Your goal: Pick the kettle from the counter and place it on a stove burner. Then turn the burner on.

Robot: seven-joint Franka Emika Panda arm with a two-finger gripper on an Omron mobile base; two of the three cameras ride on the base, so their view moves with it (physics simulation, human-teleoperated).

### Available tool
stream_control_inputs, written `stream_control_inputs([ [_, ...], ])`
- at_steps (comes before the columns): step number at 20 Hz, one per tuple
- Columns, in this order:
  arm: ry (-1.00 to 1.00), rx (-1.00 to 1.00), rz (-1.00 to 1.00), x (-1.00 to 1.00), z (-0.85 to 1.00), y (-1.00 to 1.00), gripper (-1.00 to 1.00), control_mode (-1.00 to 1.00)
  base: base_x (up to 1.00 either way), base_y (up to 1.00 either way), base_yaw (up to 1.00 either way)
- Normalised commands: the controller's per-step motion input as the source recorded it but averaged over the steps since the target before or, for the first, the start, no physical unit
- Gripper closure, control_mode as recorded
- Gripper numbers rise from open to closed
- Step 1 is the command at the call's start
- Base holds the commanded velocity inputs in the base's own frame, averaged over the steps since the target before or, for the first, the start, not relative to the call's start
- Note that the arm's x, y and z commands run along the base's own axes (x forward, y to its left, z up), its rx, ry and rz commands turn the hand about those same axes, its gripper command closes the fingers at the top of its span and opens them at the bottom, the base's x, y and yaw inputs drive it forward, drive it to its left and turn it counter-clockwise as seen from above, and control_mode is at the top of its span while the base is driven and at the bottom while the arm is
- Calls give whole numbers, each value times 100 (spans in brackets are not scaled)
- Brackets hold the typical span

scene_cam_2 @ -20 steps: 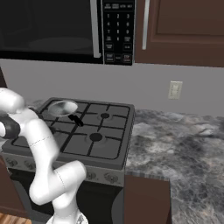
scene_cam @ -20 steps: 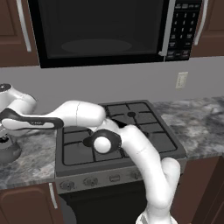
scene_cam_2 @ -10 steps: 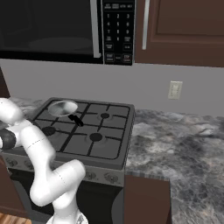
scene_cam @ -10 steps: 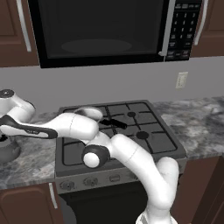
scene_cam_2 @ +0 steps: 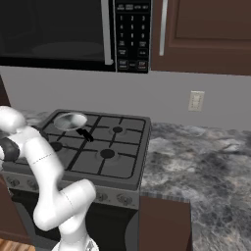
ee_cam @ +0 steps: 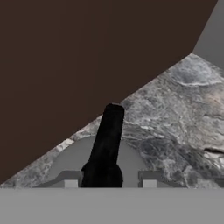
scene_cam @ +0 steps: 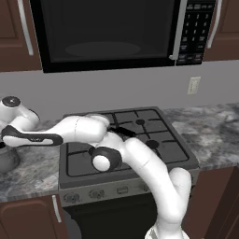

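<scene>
The arm is stretched far to the left over the counter [scene_cam: 32, 175], past the left edge of the stove [scene_cam: 126, 154]. The kettle [scene_cam: 7, 158] is seen at the left edge of the left base view, standing on the counter just under the white wrist; only part of its grey body shows there. In the hand view the kettle [ee_cam: 98, 159] lies directly below the gripper [ee_cam: 110, 183], its black handle [ee_cam: 107, 140] running up between the two fingertips [ee_cam: 71, 183], which stand apart on either side of it; whether they touch the handle cannot be told. Grey marbled stone is seen behind the kettle, with a dark brown surface beyond it. On the stove a silver pan [scene_cam_2: 71, 120] with a black handle sits on the rear left burner. The wide front burner [scene_cam_2: 107, 154] is bare. A microwave [scene_cam: 107, 32] is mounted above the stove, and a wall outlet [scene_cam_2: 196, 101] is set to the right.
</scene>
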Motion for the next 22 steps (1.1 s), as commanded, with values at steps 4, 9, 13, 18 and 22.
stream_control_inputs([
  [4,0,0,-6,-66,0,0,100,-100,0,0,0],
  [9,-1,0,-9,-65,26,-17,100,-100,0,0,0],
  [13,-7,0,-10,-56,44,-32,100,-100,0,0,0],
  [18,-9,1,-12,-44,51,-47,100,-100,0,0,0],
  [22,-6,10,-14,-39,53,-64,100,-100,0,0,0],
])
